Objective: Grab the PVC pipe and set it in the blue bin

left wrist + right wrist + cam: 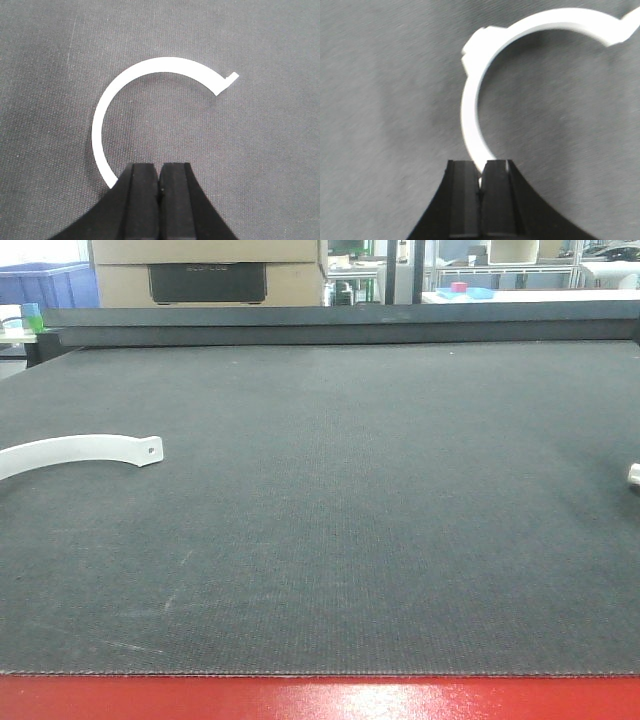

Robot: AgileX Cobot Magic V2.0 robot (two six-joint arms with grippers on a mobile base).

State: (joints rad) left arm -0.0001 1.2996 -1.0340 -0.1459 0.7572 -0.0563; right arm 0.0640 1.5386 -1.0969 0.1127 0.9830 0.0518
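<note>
Two grippers show, one in each wrist view, and both are closed. The left gripper (pixel 160 186) has its jaws pressed flat together with nothing between them. It hangs over the dark desk (pixel 350 540), with the lower end of the curved white strap (pixel 107 117) just beside its left jaw. That strap is not the target.

The right gripper (pixel 481 175) also has its jaws together. A blurred curved white piece (pixel 470 110) runs down to the seam between them, and whether a thin edge is pinched there cannot be told.

The PVC pipe (pixel 634 475) shows only as a small rounded off-white end on the desk at the far right edge of the front view. It lies well apart from the strap on the left. With the rest of it out of frame, its long axis cannot be read. I also cannot say whether it belongs to the white piece in the right wrist view.

Judging by side alone, the right arm is nearer and better placed to reach it.

A blue crate (pixel 45 285) stands beyond the desk's far left corner. Whether it is the bin meant is unclear.
</note>
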